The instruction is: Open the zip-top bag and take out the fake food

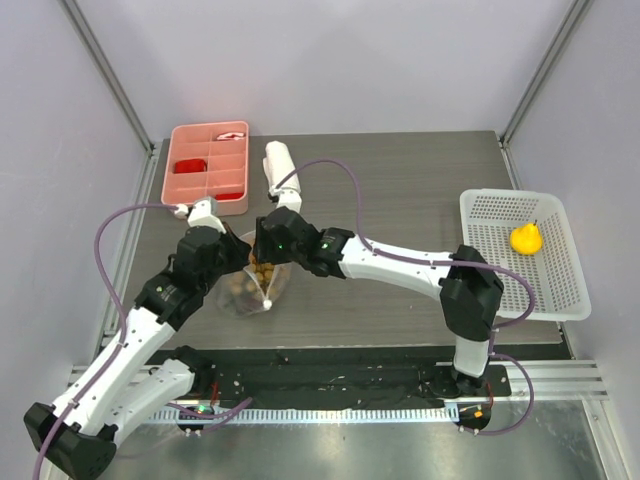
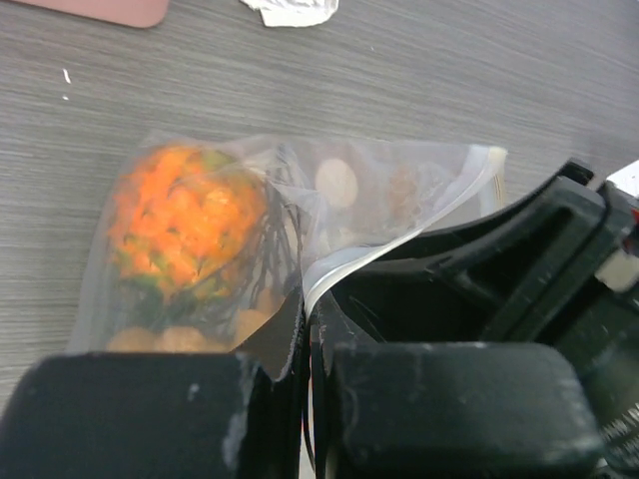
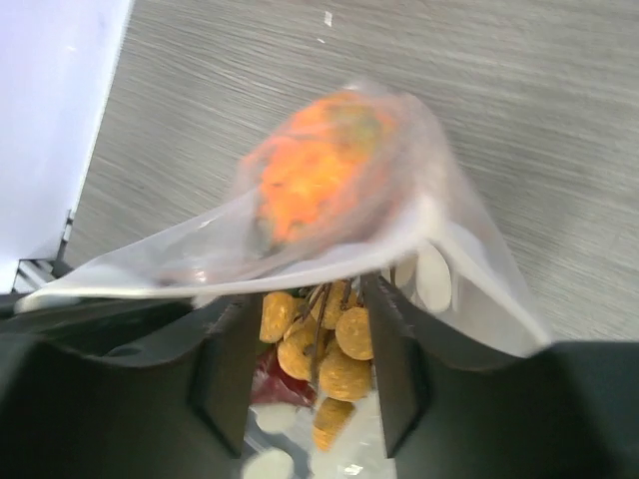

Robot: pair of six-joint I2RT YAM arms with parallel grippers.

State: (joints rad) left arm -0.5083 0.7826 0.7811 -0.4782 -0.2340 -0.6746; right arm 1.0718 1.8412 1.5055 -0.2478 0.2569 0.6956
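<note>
Bag [image 1: 250,290] lies mid-desk [image 1: 400,190], between the two arms. Left tool [image 2: 305,344] is pressed together, pinching the bag's edge at the white zip strip [image 2: 349,264]. Right tool [image 3: 315,384] reaches in under the lifted film, jaws apart on either side of the brown ball cluster [image 3: 324,349]; cannot tell whether they bear on it. Orange spiky fruit [image 3: 319,170] is inside the bag, beyond the cluster. Yellow pear [image 1: 527,238] sits in the white basket [image 1: 570,270] at the right desk edge, well apart from the bag. Pink tray [image 1: 195,140] and rolled towel [image 1: 277,160] lie at the far side, near each other.
</note>
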